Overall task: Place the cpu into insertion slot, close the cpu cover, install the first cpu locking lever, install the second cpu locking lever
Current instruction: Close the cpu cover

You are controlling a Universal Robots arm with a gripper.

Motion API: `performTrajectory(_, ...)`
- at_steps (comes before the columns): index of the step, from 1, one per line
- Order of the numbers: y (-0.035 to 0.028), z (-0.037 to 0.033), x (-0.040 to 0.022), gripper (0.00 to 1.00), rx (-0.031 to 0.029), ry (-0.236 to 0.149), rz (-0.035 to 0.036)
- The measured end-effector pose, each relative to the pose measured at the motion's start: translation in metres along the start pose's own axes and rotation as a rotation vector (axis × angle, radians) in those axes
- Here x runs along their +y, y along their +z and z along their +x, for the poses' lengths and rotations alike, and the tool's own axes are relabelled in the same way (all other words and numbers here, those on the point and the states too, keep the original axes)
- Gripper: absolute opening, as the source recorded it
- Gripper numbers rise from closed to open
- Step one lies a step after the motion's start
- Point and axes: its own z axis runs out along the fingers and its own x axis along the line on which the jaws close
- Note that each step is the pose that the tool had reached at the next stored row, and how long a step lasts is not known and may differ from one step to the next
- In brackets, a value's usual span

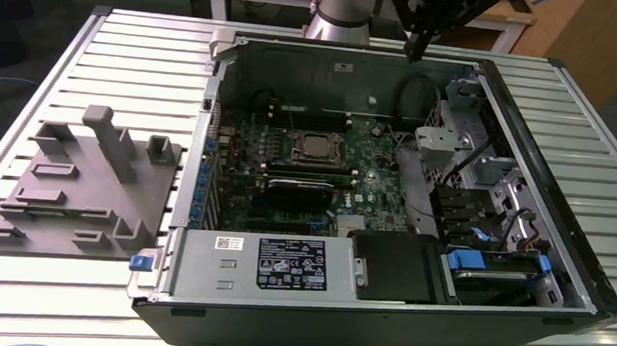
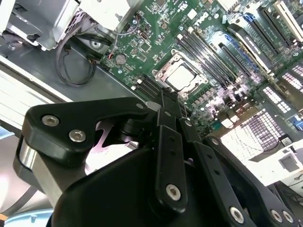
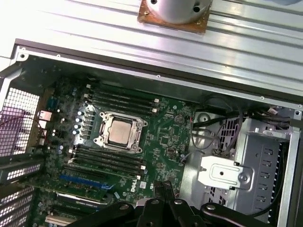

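The cpu (image 1: 312, 147) (image 2: 180, 76) (image 3: 120, 133) lies flat in the insertion slot (image 1: 313, 135) on the green motherboard (image 1: 377, 197), inside the open computer case. The silvery cpu cover (image 3: 138, 135) (image 2: 166, 69) frames it and looks folded down around the chip. I cannot make out how the locking levers stand. My gripper (image 1: 415, 44) (image 3: 164, 186) (image 2: 170, 100) hangs high above the case's far edge, well clear of the socket. Its black fingers are shut together with nothing between them.
A grey fixture block (image 1: 82, 191) with upright pegs lies at the exterior view's left. In the case sit a power supply (image 1: 271, 263), a black card (image 1: 300, 193), a drive cage (image 1: 481, 163) and loose cables (image 3: 208, 137). The arm's base (image 1: 345, 14) stands behind the case.
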Motion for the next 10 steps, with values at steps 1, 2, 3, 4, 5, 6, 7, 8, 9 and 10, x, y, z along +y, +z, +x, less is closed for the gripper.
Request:
performTrajectory(1,0.0001,0.0000,0.0000,0.10,-0.0001,0.000,-0.0001)
performTrajectory(2,0.0001,0.0000,0.0000,0.10,-0.0006,0.005,-0.0002)
performTrajectory(3,0.0001,0.0000,0.0000,0.10,-0.0006,0.005,-0.0002)
performTrajectory(4,0.0001,0.0000,0.0000,0.10,-0.0008,0.007,-0.0002)
performTrajectory(5,0.0001,0.0000,0.0000,0.10,-0.0010,0.010,-0.0003)
performTrajectory(6,0.0001,0.0000,0.0000,0.10,-0.0010,0.010,-0.0002)
performTrajectory(7,0.0001,0.0000,0.0000,0.10,-0.0011,0.010,-0.0003)
performTrajectory(8,0.0003,0.0000,0.0000,0.10,-0.0011,0.010,-0.0003)
performTrajectory(9,0.0005,0.0000,-0.0001,0.10,-0.0011,0.010,-0.0003)
performTrajectory(10,0.0004,0.0000,-0.0001,0.10,-0.0010,0.010,-0.0002)
